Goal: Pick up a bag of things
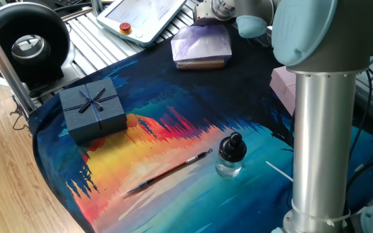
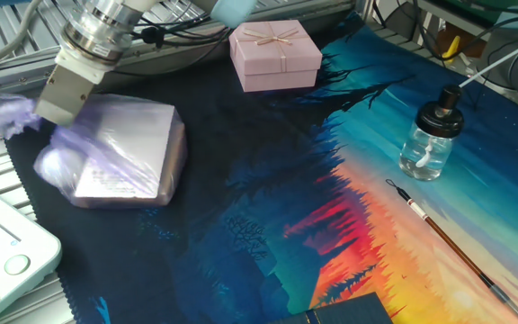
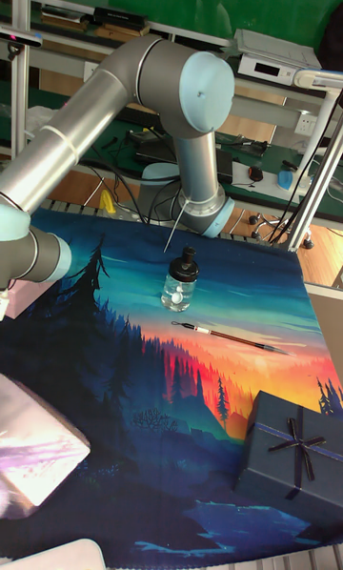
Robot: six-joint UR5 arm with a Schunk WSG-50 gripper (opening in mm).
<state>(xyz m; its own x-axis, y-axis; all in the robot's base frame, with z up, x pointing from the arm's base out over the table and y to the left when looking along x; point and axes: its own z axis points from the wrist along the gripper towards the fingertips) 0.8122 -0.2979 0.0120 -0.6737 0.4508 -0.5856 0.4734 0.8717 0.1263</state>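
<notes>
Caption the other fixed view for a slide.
Gripper pinching the gathered top of the bag, near the pink box, ink bottle and brush.

We see the counter (image 2: 241,198) spread with a painted sunset-forest cloth. On it lie the lilac bag of things (image 2: 120,157), a pink gift box (image 2: 274,55), a dark blue gift box (image 1: 92,108), a glass bottle (image 2: 430,135) and a paintbrush (image 2: 443,241).
</notes>
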